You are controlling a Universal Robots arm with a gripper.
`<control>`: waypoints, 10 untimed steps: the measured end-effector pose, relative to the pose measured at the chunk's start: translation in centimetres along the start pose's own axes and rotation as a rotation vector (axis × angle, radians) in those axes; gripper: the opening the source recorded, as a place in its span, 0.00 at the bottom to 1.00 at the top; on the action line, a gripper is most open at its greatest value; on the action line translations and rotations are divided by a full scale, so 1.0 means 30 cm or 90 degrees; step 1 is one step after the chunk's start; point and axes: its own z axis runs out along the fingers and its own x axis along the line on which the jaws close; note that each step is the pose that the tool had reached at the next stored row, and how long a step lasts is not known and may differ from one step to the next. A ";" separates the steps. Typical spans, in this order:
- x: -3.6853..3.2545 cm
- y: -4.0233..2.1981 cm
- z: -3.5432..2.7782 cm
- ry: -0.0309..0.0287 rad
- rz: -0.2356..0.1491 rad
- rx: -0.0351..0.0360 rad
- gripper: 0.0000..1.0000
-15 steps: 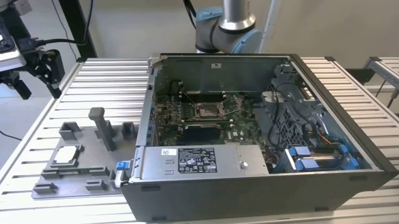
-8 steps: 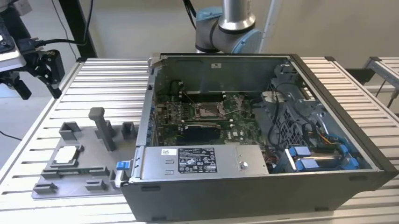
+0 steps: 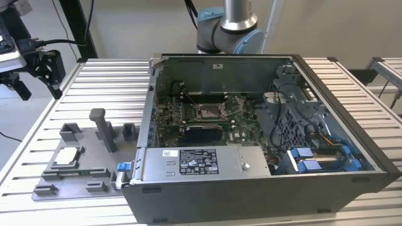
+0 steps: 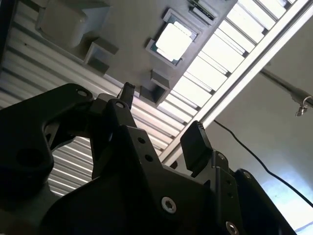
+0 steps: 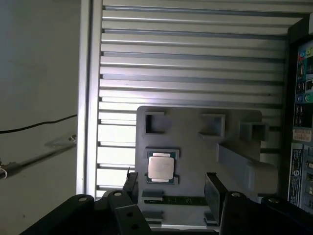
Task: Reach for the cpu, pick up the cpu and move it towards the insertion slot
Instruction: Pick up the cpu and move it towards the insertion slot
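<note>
On one grey fixture (image 5: 190,152) lies one cpu (image 5: 161,168) (pale face up); one claw (image 5: 171,188) hangs released, well apart.

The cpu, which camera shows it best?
The first wrist view: the cpu lies face-on in its grey fixture. The second wrist view shows it slanted and glaring; the exterior view, a small pale patch.

The small silvery square cpu (image 5: 161,168) is lying exposed, facing the black gripper (image 5: 170,182), whose jaws are standing wide apart. Tall grey plastic blocks (image 3: 100,127) are rising near it; the grey metal computer case (image 3: 251,197) is walling off the silver-framed insertion slot (image 3: 209,110).
</note>
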 end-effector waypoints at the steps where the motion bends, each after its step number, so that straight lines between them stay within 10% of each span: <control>1: 0.000 0.000 0.000 0.0000 0.000 0.0000 1.00; 10: 0.000 -0.001 0.036 0.0002 0.000 -0.0001 1.00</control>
